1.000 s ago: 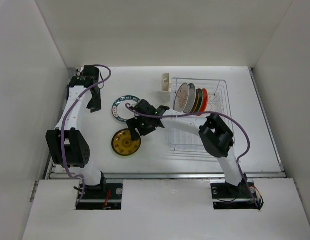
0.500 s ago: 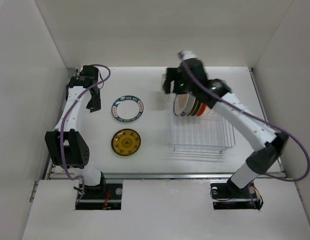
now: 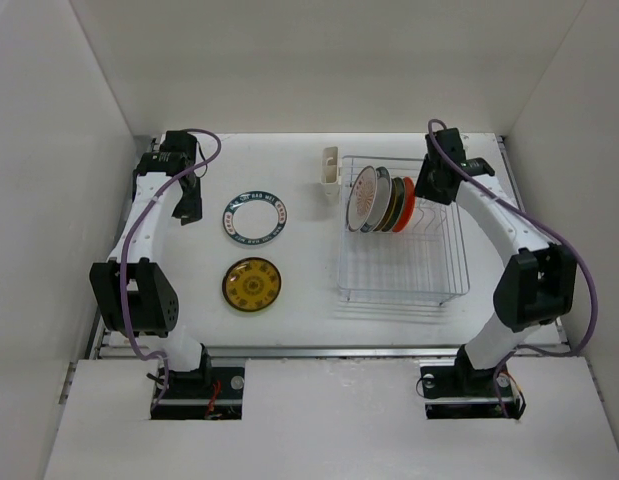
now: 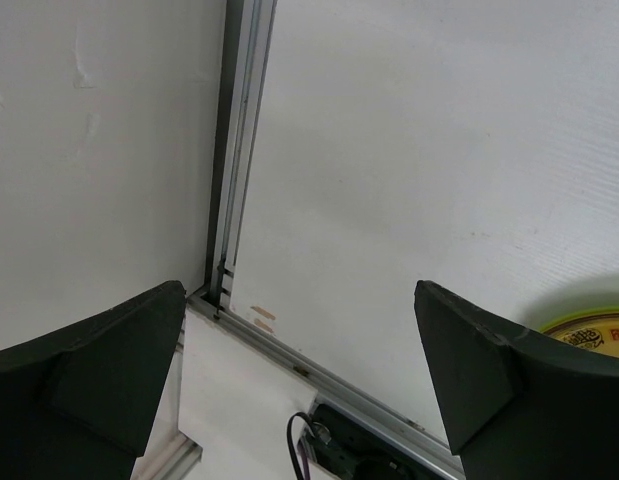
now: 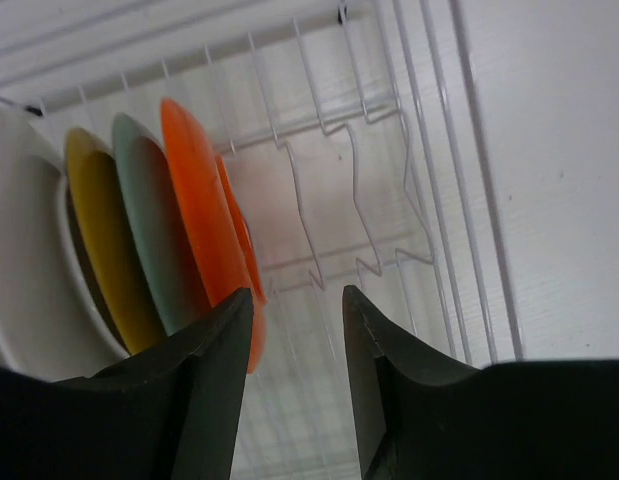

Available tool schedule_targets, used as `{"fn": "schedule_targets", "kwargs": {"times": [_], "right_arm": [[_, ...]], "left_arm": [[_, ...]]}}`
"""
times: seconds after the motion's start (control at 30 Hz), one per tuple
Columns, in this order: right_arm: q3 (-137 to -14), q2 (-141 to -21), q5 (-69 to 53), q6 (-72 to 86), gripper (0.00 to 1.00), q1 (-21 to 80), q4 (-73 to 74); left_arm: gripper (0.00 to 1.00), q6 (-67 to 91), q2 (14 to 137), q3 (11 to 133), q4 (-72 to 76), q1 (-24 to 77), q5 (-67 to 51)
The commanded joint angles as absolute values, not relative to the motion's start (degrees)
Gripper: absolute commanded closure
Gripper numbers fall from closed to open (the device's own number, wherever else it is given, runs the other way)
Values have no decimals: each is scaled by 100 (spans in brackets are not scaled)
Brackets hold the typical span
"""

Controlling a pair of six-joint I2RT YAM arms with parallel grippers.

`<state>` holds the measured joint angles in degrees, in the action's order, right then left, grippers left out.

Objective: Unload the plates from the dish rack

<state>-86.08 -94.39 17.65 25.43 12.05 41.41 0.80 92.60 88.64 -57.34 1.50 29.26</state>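
Swinging across the dish rack (image 3: 404,270), the right arm had left the rack's cup-holder corner, where it was half a second before, and now reached in from the opposite side. The left arm had not moved.

The right tool (image 5: 294,300) hung with its jaws parted and nothing between them. Just off one fingertip stood the orange-red plate (image 5: 194,235), nearest of five upright in the rack. Beyond it, farther from the tool, came a grey-green plate (image 5: 149,230), an olive-yellow plate (image 5: 99,240) and two white plates (image 5: 19,250). Well apart from this tool, the teal-rimmed plate (image 3: 256,220) and the amber patterned plate (image 3: 251,284) lay flat on the table (image 3: 299,300). The left tool (image 4: 299,300) was wide open and empty.

The step looked like the approach for a third plate. Next, the open fingers would need to straddle the orange rim, then close.
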Motion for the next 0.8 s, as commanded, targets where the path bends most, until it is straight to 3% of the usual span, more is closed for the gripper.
{"fn": "schedule_targets", "kwargs": {"times": [0.0, 0.33, 0.6, 0.77], "right_arm": [[-8543, -9333, 1451, 2470, 53, 1187, 3578], [-8596, -9817, 1485, 2417, 53, 1187, 3577], [-8868, -9150, 2276, 2356, 53, 1187, 3990], [-8755, -9070, 1882, 2276, 53, 1187, 3929]], "left_arm": [[2, 62, 9202, 8956, -5862, 149, 2953], [2, 62, 9255, 8842, -5810, 149, 3181], [2, 62, 9316, 8842, -5810, 149, 3234], [2, 62, 9316, 8842, -5810, 149, 3287]]}}
